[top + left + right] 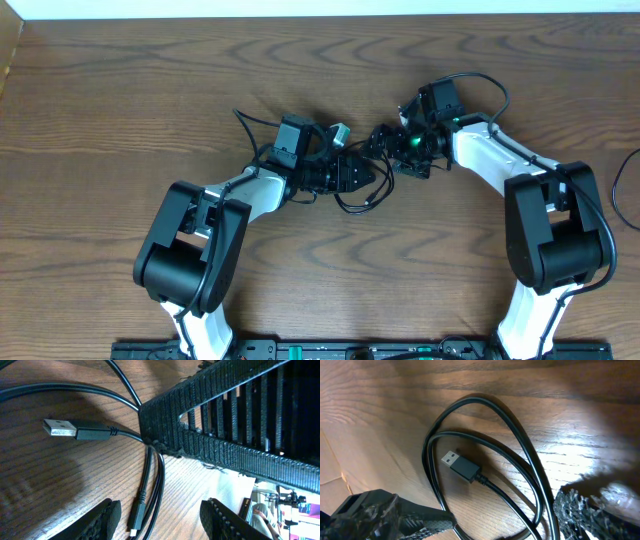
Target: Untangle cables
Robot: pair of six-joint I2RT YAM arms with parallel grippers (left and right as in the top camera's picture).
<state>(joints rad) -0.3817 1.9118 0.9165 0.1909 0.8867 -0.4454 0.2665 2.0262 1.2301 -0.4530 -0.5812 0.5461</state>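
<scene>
Left gripper (160, 508): jaws apart, straddling black cable (161, 475), low over table (50, 485). Right gripper (502, 510): jaws fully spread above the cable's loop; both forearms angled inward, wrists nearly meeting.

Cable (95, 431) on table (45, 485) — between left fingers (102, 519)

The overhead view looks straight down from high above, taking in the whole counter (120, 100). Both wrist views sit low and close over the wood, tilted downward. They share the USB plug (80, 430) of the black cable (427, 460).
</scene>
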